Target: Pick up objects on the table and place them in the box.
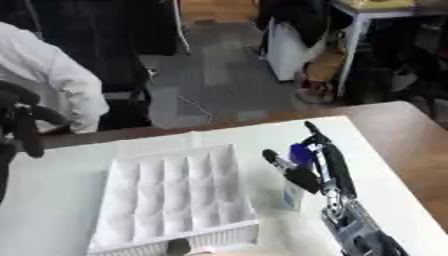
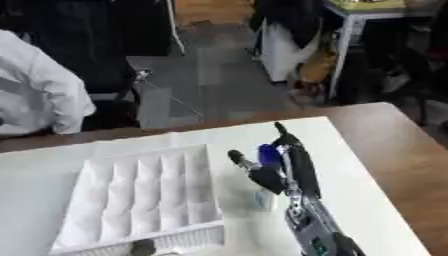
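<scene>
- A small dark thing [image 1: 178, 245] is lying at the tabletop's near edge, just in front of the box; what it is cannot be made out.
- The right arm [image 1: 354, 230] is coming in from the near right corner, reaching forward over the white cover [image 1: 52, 200] of the table.
- The right hand [image 1: 317, 167] is hanging just right of the box, thumb and fingers open around the blue cap of a small bottle, which is probably to be carried across to a compartment.
- The bottle's pale body is showing under the hand; whether it is resting on the cover or held off it cannot be told.
- The box [image 1: 175, 195], a white tray split into many small cells, is sitting near the tabletop's middle, its long side running across the view; every visible cell is looking empty, so the task is appearing to be at an early stage.
- The left hand [image 1: 22, 122] is showing at the left edge, raised off the table and apparently idle; whether its fingers are curled cannot be told.
- Bare wood tabletop [image 1: 411, 145] is lying exposed along the right edge, beyond the cover.
</scene>
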